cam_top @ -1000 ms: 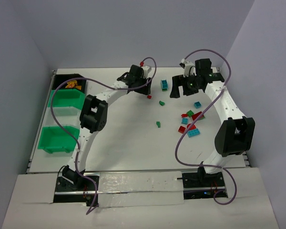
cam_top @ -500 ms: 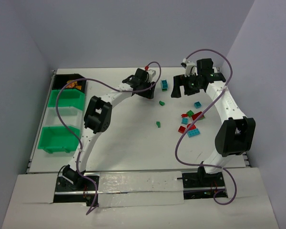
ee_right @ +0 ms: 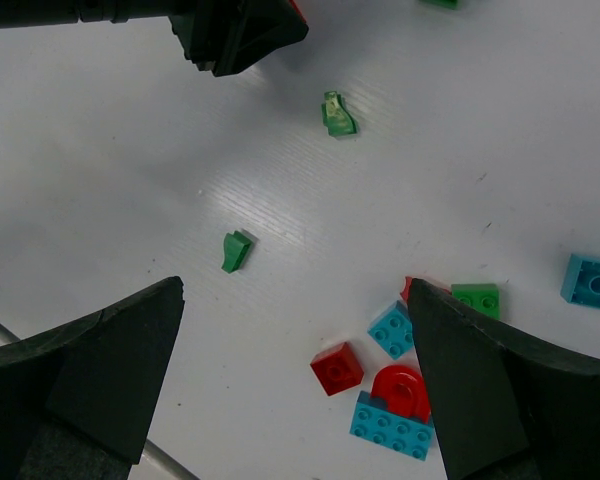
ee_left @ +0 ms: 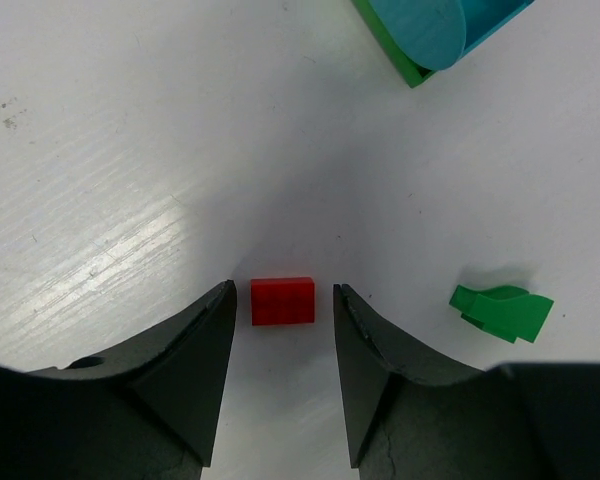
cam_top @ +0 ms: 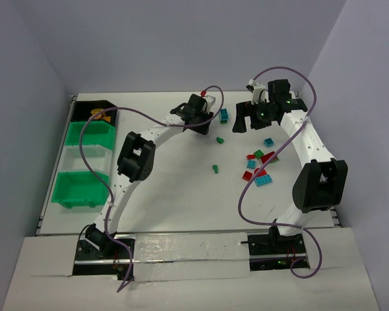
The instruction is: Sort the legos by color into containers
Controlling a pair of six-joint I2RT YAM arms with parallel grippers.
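A small red lego (ee_left: 282, 301) lies on the white table between the fingertips of my left gripper (ee_left: 283, 293). The jaws are open, with a thin gap on each side of it. In the top view the left gripper (cam_top: 201, 122) hides this brick. My right gripper (cam_top: 248, 123) is wide open and empty above the table; its wrist view (ee_right: 295, 290) looks down on loose legos: a red one (ee_right: 337, 368), teal ones (ee_right: 390, 330), and a red arch (ee_right: 400, 390) on a teal plate. At the left edge stand a black bin (cam_top: 84, 110) and green bins (cam_top: 91, 136).
A teal-and-green brick (cam_top: 224, 116) lies just right of the left gripper. Two small green pieces (cam_top: 219, 139) (cam_top: 215, 168) lie mid-table. A brick cluster (cam_top: 259, 165) and a teal brick (cam_top: 268, 142) lie under the right arm. A yellow-orange piece (cam_top: 98, 115) sits in the black bin.
My left gripper has moved right and toward me, down over the red lego that lay uncovered a second ago. The right arm has hardly moved.
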